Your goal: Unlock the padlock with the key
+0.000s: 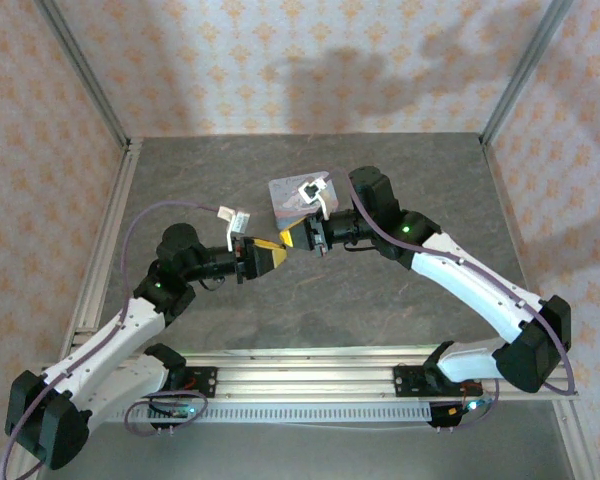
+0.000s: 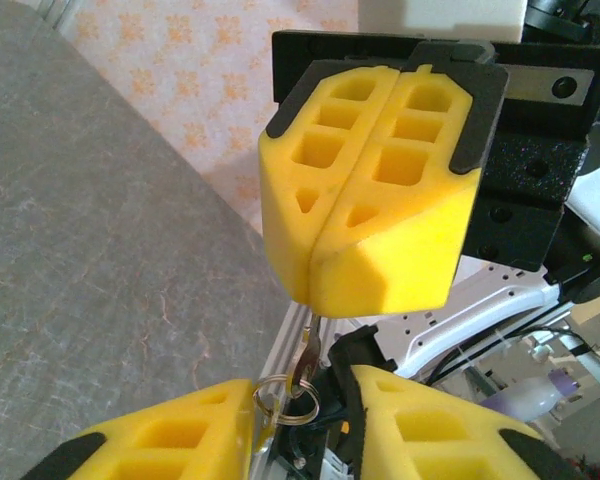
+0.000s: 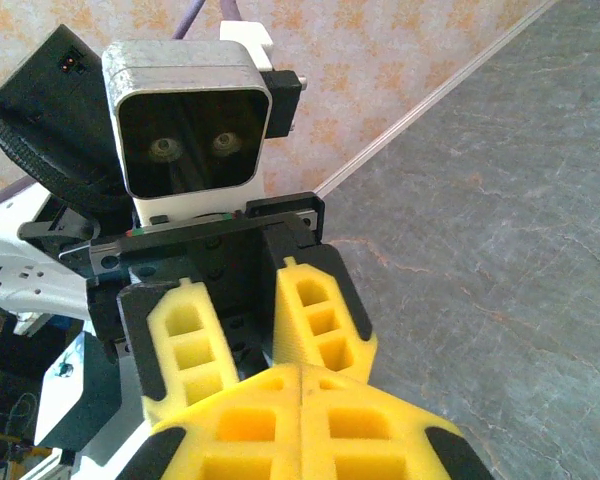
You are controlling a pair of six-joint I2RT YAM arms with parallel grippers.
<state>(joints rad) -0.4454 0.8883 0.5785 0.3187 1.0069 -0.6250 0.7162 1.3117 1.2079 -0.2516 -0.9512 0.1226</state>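
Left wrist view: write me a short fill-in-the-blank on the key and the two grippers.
The right gripper has its yellow fingers ____ on the key.
The left gripper has its fingers ____, with a gap between them.
A metal ring sits on the key's end nearer the ____ gripper.
Missing words: shut; open; left.

A pastel tin (image 1: 283,196) lies on the grey table (image 1: 200,180), slightly toward 12 o'clock from its centre.
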